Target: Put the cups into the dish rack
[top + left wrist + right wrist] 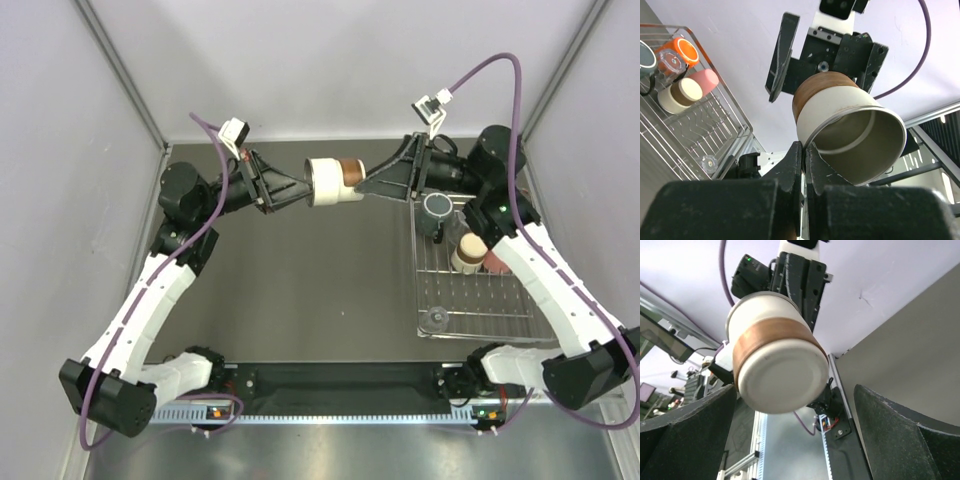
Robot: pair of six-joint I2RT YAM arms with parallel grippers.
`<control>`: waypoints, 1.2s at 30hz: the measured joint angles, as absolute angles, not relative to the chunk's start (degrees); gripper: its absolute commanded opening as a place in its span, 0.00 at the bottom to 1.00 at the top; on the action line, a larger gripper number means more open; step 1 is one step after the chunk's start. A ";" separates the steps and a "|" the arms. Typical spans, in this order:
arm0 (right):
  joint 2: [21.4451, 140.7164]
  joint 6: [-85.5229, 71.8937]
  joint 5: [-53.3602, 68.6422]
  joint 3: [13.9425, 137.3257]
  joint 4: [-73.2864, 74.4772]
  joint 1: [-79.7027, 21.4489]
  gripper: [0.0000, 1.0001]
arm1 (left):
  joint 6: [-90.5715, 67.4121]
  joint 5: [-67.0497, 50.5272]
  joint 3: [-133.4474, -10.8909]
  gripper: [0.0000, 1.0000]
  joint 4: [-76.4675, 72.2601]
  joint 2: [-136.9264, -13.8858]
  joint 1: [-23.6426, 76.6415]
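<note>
Table: dark surface that carries the dish rack at its right side.
Dish rack: silver wire grid with a raised rim. The right arm reaches over its right edge.
Held cup: cream with a brown band near the base, in the air to the left of the dish rack's far end. It lies on its side, mouth away from the rack and base toward it. It is not in the rack.
Left tool: on the side of the held cup away from the dish rack. Its jaws are together, pinching the cup's wall at the rim, one finger inside the mouth and one outside.
Right tool: between the held cup and the dish rack's far end. Its jaws are wide apart, one on each side of the cup's base. I cannot tell whether they touch the cup.
Dark green cup: at the dish rack's far left corner, mouth down.
Cream cup in the rack: in the dish rack's middle, lying tilted, just beside the pink cup.
Pink cup: in the dish rack's middle, partly under the right arm.
Orange cup: at the dish rack's far end.
Clear cup: at the dish rack's near left corner.
</note>
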State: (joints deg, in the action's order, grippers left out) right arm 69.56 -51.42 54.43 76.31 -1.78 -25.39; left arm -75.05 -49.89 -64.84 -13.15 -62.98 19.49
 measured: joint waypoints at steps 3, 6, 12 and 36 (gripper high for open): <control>71.20 -54.28 55.02 77.06 -5.45 -25.80 1.00 | -76.27 -50.15 -63.72 0.00 -14.04 -62.98 19.49; 72.73 -56.64 55.64 77.45 -8.75 -26.65 0.96 | -76.88 -50.17 -63.11 0.00 -14.66 -62.98 19.49; 74.43 -59.99 56.49 77.76 -13.13 -27.81 0.79 | -77.45 -50.35 -63.09 0.00 -15.59 -62.61 19.49; 72.84 -50.81 52.73 78.11 3.22 -20.23 0.00 | -63.13 -45.34 -63.33 0.84 9.47 -59.59 18.63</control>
